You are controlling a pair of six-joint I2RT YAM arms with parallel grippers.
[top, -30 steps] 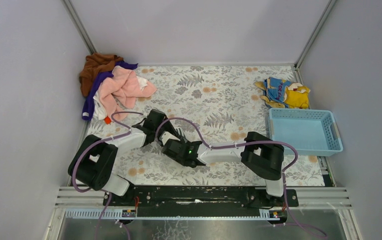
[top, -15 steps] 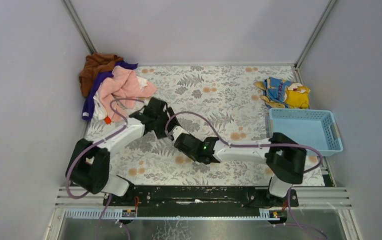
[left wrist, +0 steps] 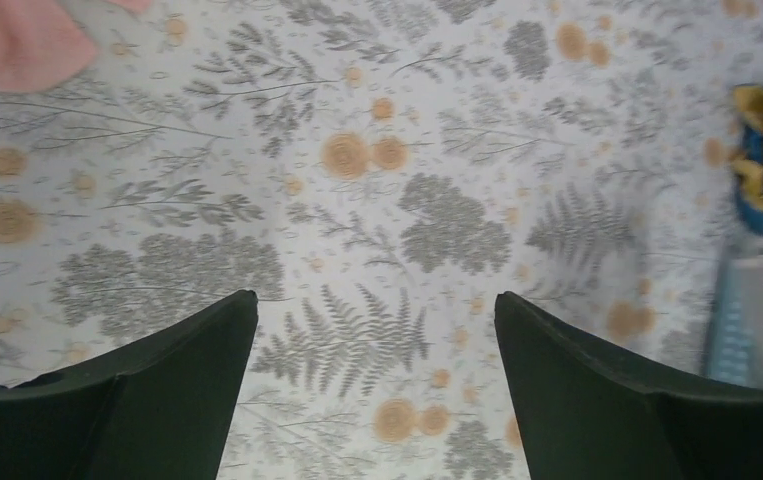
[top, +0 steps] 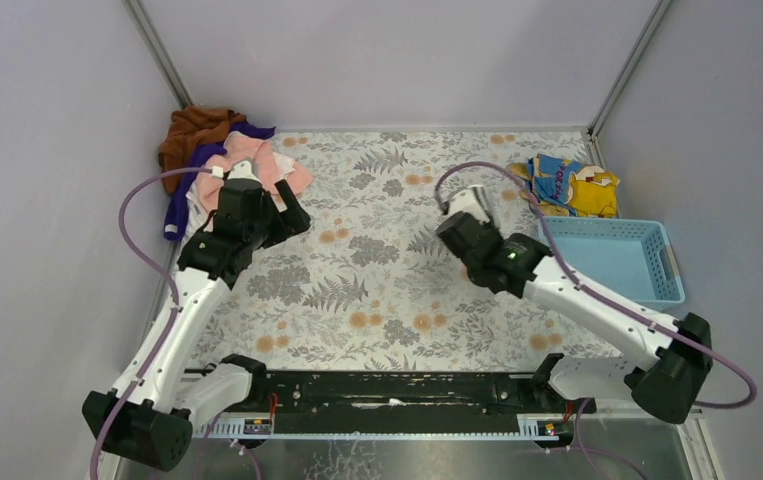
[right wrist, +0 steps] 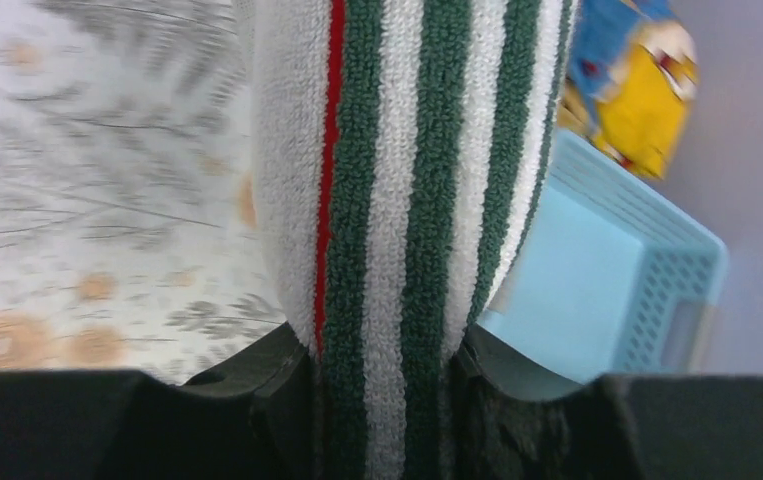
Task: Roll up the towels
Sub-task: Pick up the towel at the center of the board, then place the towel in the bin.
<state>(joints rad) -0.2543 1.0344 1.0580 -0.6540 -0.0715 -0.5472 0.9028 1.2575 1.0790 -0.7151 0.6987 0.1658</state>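
My right gripper (right wrist: pixel 387 365) clamps the rolled striped towel (right wrist: pixel 407 160); left gripper (left wrist: pixel 372 320) gapes empty. Risk: slack grip unwinds the roll.

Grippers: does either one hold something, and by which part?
The right gripper clamps the striped towel by one end; the left gripper holds nothing.

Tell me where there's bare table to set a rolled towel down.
Widest free patch: the table's middle, between the left arm and right arm, down to the near edge. Also the far strip between the towel pile and yellow-blue cloth. Crowded: the pile's far-left corner and the right edge by the basket.
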